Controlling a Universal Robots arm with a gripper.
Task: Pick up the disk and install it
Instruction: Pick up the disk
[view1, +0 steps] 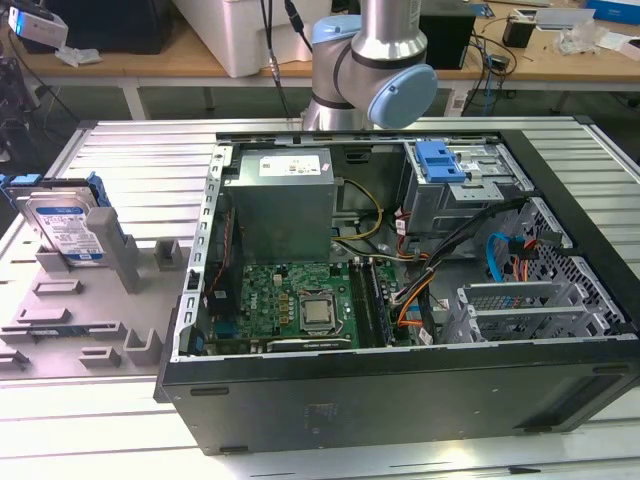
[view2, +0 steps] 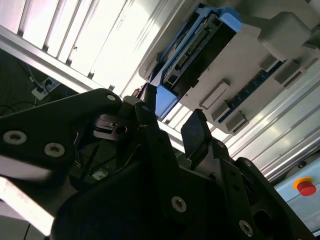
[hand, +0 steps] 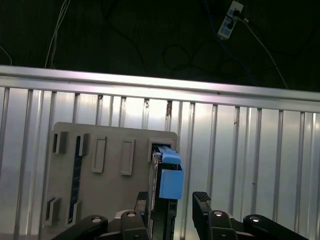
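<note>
One grey holder (view1: 95, 305): disk (view1: 65, 228) stands upright in its slot, left edge of the exterior view.
Computer case (view1: 400, 400): open, with motherboard (view1: 300, 305) and power-supply box (view1: 280, 195) inside.
End effector (hand: 172, 199): released, fingertips apart; the disk lies beyond, between them in the first wrist view.

Bright overhead light, glare on the metal table (view1: 90, 425), tool (view2: 170, 117) dark and silhouetted

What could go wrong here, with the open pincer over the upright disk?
The disk seems nearer one finger of the pincer than the other; closing might tip it in its grey holder. In the case, cables crowd the drive bay, so the disk might snag there.
</note>
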